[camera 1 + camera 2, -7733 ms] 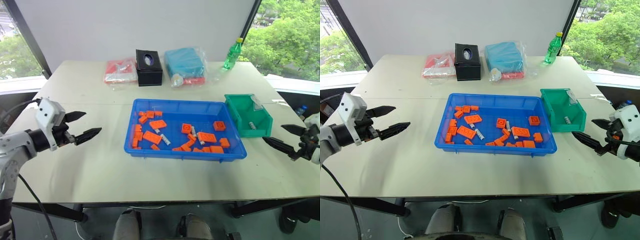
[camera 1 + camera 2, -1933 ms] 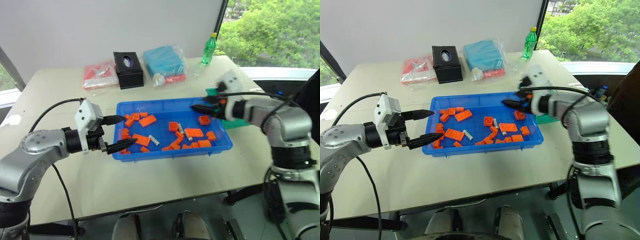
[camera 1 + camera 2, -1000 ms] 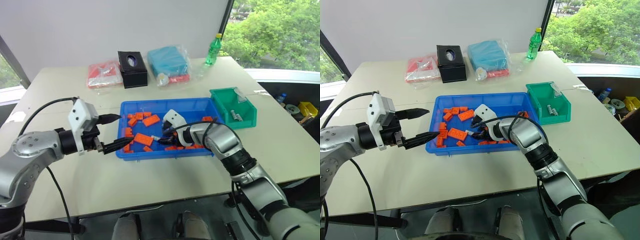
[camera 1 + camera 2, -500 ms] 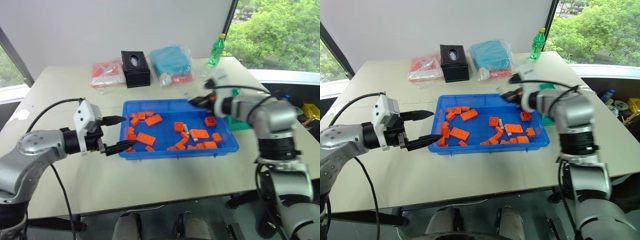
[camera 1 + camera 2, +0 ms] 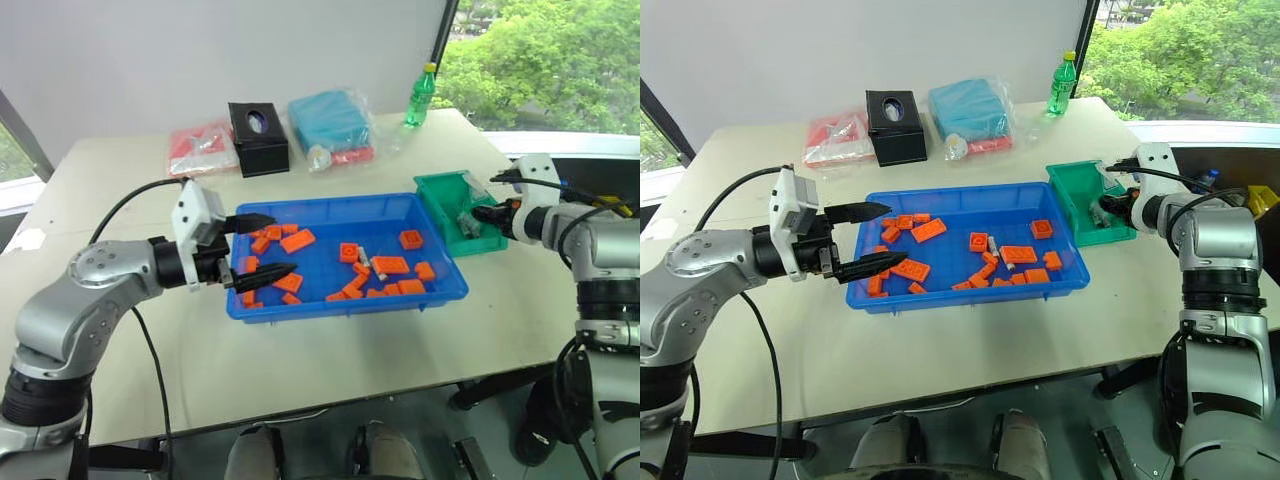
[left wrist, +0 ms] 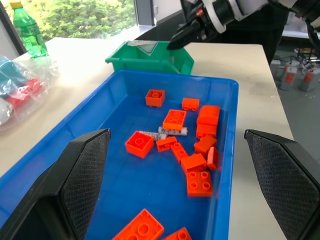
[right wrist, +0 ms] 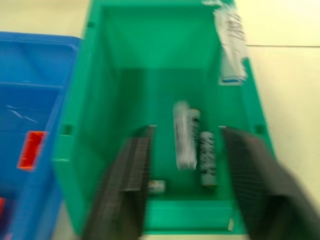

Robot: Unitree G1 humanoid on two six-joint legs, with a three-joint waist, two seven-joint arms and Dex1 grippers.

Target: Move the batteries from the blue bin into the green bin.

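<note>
While batteries lie in the green bin, right end effector gapes above

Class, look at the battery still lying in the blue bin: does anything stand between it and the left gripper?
Yes. Orange blocks lie scattered in the blue bin between the left gripper and the battery near the bin's middle. The open gripper sits at the bin's left end.

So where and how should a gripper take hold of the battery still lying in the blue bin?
Probably across the middle of the battery, coming straight down from above. It lies flat on the floor of the blue bin, with orange blocks close beside it, so a sideways approach looks crowded. Fingers should straddle its round sides, not its ends.
</note>
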